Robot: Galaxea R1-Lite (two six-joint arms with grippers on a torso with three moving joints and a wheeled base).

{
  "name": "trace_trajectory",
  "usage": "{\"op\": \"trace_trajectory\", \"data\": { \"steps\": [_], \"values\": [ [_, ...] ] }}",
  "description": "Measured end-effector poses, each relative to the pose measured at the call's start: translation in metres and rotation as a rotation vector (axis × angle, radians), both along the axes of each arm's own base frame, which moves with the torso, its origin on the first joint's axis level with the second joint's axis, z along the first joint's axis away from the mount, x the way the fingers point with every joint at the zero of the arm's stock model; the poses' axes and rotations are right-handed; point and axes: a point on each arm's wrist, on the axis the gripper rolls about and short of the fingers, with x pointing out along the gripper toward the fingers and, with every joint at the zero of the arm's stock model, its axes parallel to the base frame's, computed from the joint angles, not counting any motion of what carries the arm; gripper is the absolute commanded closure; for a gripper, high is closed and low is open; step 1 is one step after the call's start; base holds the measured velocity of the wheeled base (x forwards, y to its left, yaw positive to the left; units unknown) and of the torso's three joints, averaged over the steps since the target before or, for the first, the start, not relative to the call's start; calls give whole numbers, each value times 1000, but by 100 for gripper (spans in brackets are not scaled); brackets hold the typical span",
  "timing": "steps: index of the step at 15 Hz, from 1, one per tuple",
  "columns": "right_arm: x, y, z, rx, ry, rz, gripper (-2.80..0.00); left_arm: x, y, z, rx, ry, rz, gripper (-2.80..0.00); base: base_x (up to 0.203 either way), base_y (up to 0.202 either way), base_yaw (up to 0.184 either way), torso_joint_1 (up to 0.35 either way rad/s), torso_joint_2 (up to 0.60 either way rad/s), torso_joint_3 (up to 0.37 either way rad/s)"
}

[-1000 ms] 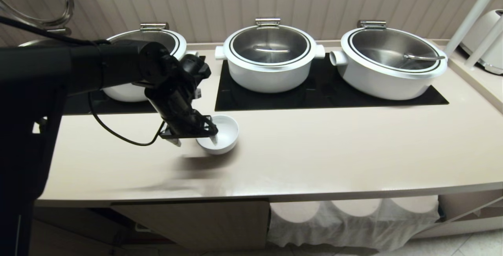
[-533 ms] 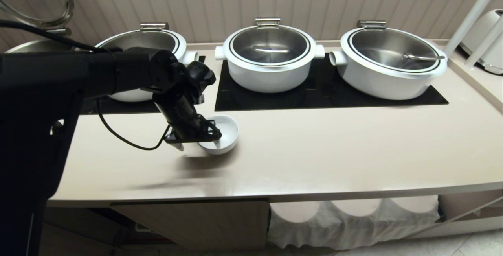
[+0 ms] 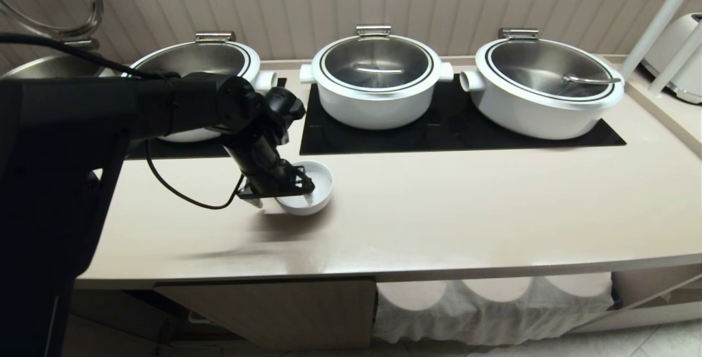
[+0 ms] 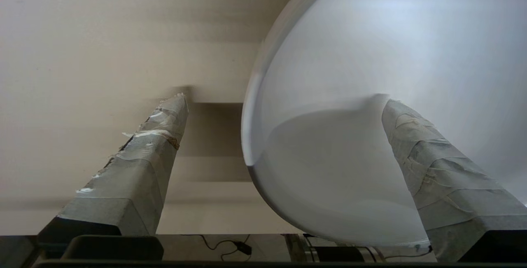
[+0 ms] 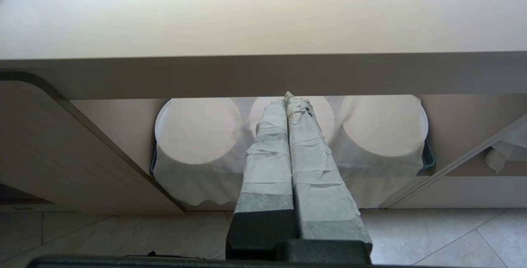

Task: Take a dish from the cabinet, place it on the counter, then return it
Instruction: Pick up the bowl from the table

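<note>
The bowl (image 3: 307, 187) sits upright on the counter (image 3: 439, 214), just in front of the left black glass panel (image 3: 175, 148), and the left gripper (image 3: 285, 195) has its jaws spread wide over the left rim, one finger (image 4: 428, 173) inside the bowl and the other (image 4: 140, 161) outside, gripping nothing. Looks like the robot is lining up to pick it again, so it should probably settle both fingers squarely over the rim wall before squeezing, since that glossy side could slip or tip. The right gripper (image 5: 290, 144) hangs parked below the counter edge, jaws pressed together, empty
</note>
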Motion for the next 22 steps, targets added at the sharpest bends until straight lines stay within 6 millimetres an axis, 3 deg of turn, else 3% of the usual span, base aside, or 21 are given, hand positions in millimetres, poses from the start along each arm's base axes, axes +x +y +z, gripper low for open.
{"op": "trace_trajectory", "data": {
  "steps": [1, 2, 22],
  "values": [
    [0, 0, 0, 0, 0, 0, 0, 0, 0, -1, 0, 2, 1, -280, 0, 0, 0, 0, 0, 0],
    [0, 0, 0, 0, 0, 0, 0, 0, 0, -1, 1, 4, 1, 0, 0, 0, 0, 0, 0, 0],
    [0, 0, 0, 0, 0, -1, 0, -8, -1, 8, -36, 0, 70, 0, 0, 0, 0, 0, 0, 0]
  ]
}}
